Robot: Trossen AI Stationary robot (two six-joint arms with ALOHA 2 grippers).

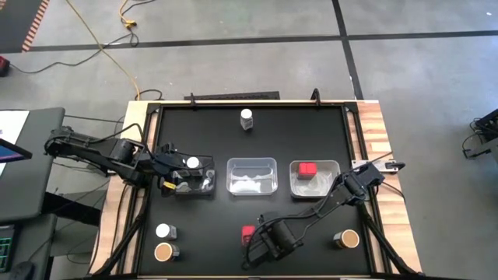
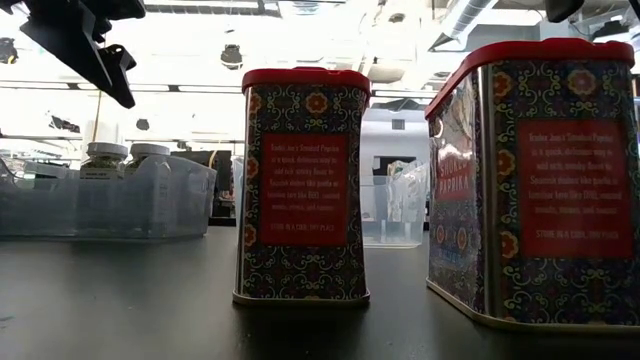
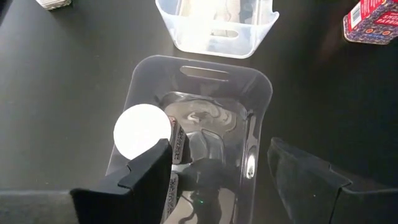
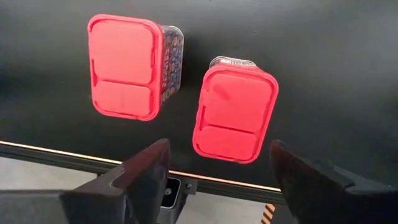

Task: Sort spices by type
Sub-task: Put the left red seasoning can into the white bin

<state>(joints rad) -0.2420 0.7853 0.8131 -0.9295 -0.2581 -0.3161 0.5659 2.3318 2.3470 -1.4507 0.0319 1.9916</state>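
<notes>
Two red-lidded spice tins (image 4: 127, 65) (image 4: 235, 112) stand side by side near the table's front edge, seen up close in the low view (image 2: 305, 185) (image 2: 540, 180). My right gripper (image 4: 214, 165) hangs open above them, pointing down; it hides one tin in the high view (image 1: 261, 241). My left gripper (image 3: 221, 171) is open over the left clear tray (image 3: 255, 93), where a white-capped jar (image 3: 142, 129) stands just outside one finger. The right tray (image 1: 331, 183) holds a third red tin (image 1: 307, 168).
The middle tray (image 1: 251, 187) holds no spices. A white-capped jar (image 1: 247, 118) stands near the far edge. A white-capped jar (image 1: 165, 231) and a tan-topped jar (image 1: 163, 251) stand at the near left, another tan-topped jar (image 1: 349, 239) at the near right.
</notes>
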